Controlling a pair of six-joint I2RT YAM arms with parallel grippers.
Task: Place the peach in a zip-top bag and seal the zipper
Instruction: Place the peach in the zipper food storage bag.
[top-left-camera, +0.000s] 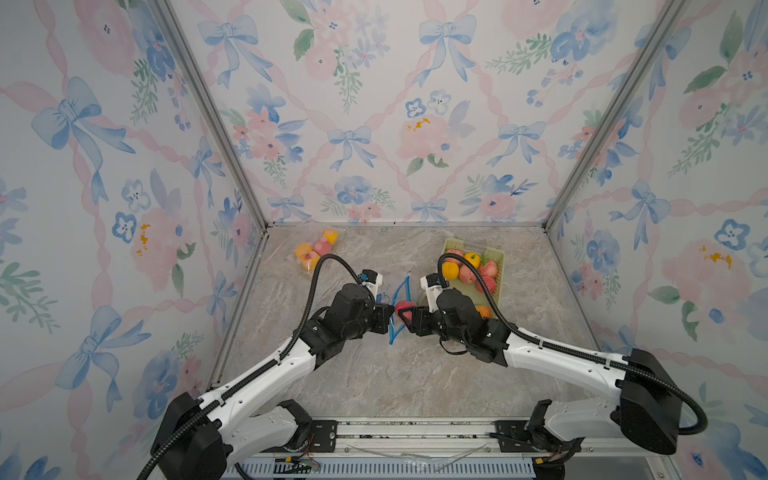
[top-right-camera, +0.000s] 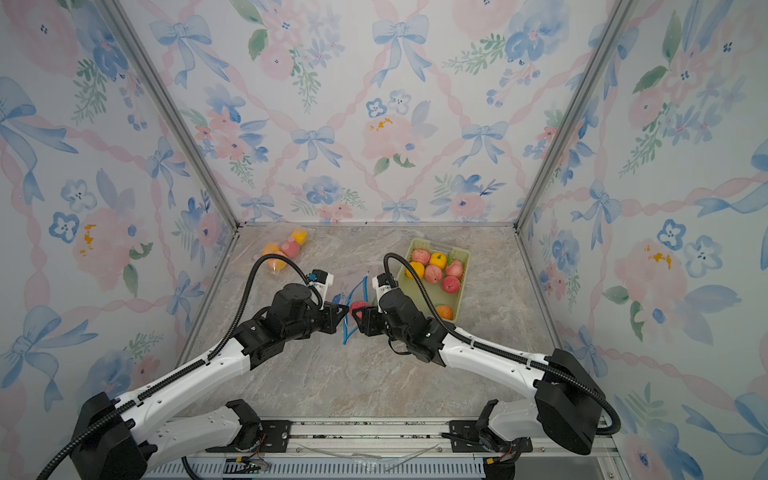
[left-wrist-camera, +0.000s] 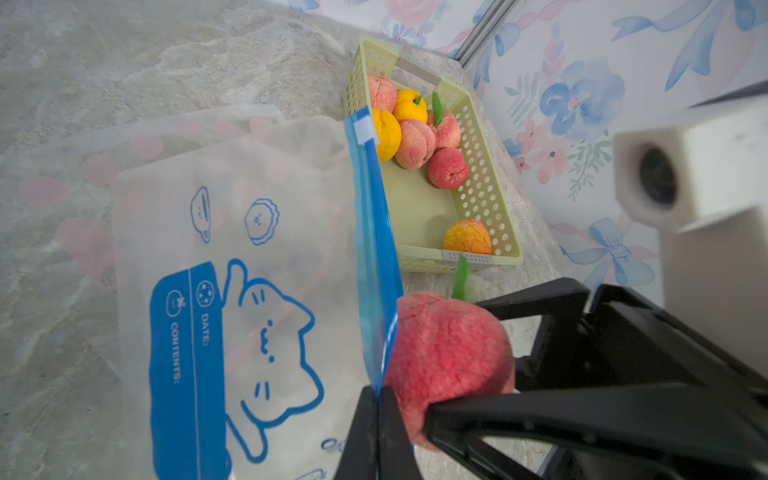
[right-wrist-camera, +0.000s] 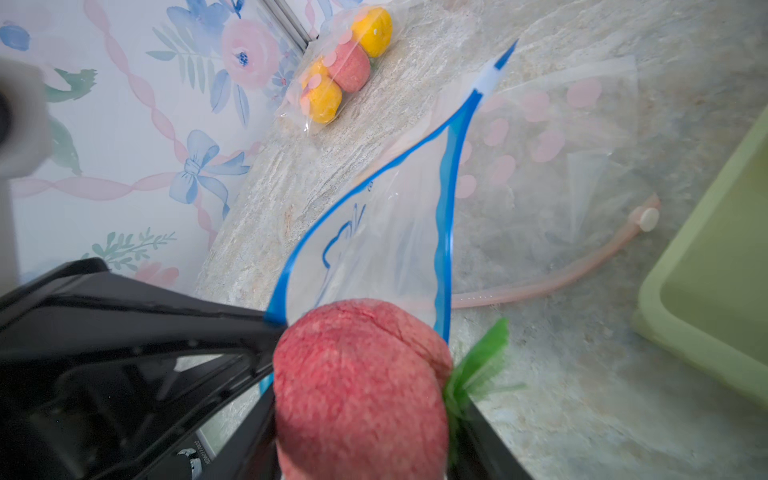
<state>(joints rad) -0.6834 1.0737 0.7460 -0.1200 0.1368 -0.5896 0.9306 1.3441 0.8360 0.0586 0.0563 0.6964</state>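
- Pink-red peach (right-wrist-camera: 361, 386) lower centre of right wrist view, clamped in my right gripper (top-left-camera: 409, 319), at the zip-top bag (left-wrist-camera: 249, 291) mouth
- looks soft, light; hold its sides gently
- my left gripper (left-wrist-camera: 376, 401) pinches the blue rim (left-wrist-camera: 374, 232); film thin, probably slippery

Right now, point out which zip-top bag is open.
The blue-zippered bag, its rim pinched by the left gripper; the pink-zippered bag lies flat, the fruit-filled bag sits apart.
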